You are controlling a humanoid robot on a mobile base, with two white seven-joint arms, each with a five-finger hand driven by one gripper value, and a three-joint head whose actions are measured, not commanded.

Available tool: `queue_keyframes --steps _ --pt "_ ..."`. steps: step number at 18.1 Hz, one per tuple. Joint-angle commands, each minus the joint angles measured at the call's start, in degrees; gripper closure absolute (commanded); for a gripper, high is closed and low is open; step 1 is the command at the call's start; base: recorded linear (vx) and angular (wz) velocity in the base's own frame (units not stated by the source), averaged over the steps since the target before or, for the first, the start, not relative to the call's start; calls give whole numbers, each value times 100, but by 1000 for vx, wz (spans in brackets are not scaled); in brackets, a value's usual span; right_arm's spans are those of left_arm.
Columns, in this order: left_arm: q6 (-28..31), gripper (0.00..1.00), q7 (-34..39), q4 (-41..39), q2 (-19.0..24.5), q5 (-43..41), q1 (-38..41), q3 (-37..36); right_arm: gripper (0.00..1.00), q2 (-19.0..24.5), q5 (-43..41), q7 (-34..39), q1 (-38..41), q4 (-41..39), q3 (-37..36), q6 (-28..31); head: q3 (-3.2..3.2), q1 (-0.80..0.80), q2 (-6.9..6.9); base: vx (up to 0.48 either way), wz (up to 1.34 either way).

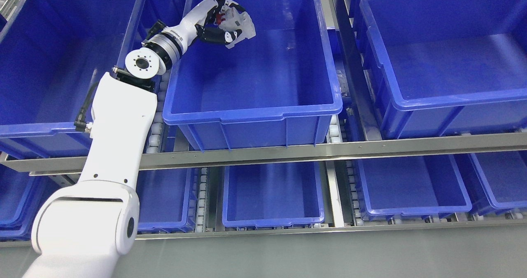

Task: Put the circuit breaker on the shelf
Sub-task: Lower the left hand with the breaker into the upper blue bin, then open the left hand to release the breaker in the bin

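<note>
My left arm rises from the lower left and reaches over the near left wall of the middle blue bin (251, 115) on the upper shelf level. Its hand, the left gripper (231, 26), hangs inside that bin near the back left corner. The fingers are curled around a white circuit breaker (241, 22) with a small red part showing. The breaker is held above the bin floor, partly hidden by the fingers. The right arm does not show.
Blue bins stand to the left (61, 64) and right (444, 64) on the same level. A metal shelf rail (329, 149) runs across the front. Several more blue bins (273, 195) sit on the lower level, on roller tracks.
</note>
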Motion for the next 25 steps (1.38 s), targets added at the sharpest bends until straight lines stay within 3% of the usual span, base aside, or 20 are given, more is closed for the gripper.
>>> queue_keyframes --steps 1,9,18,20,21,25 --pt "46 87 187 826 17 -17 -39 -628 0 -100 4 3 97 3 0 -72 0 0 0 24 0" --pt "55 84 530 844 -185 -17 -21 -830 0 -100 4 3 97 3 0 -72 0 0 0 24 0" --pt "46 78 539 870 -107 -8 -48 -751 0 -100 -4 3 97 3 0 -72 0 0 0 23 0" --pt "46 70 609 862 -107 0 -65 -742 0 -100 -4 3 97 -6 0 -72 0 0 0 25 0" --pt "37 55 731 862 -107 -8 -65 -777 0 -100 4 3 97 -6 0 -72 0 0 0 23 0" --pt "37 36 794 827 -98 9 -48 -673 0 -100 -4 3 97 3 0 -72 0 0 0 21 0"
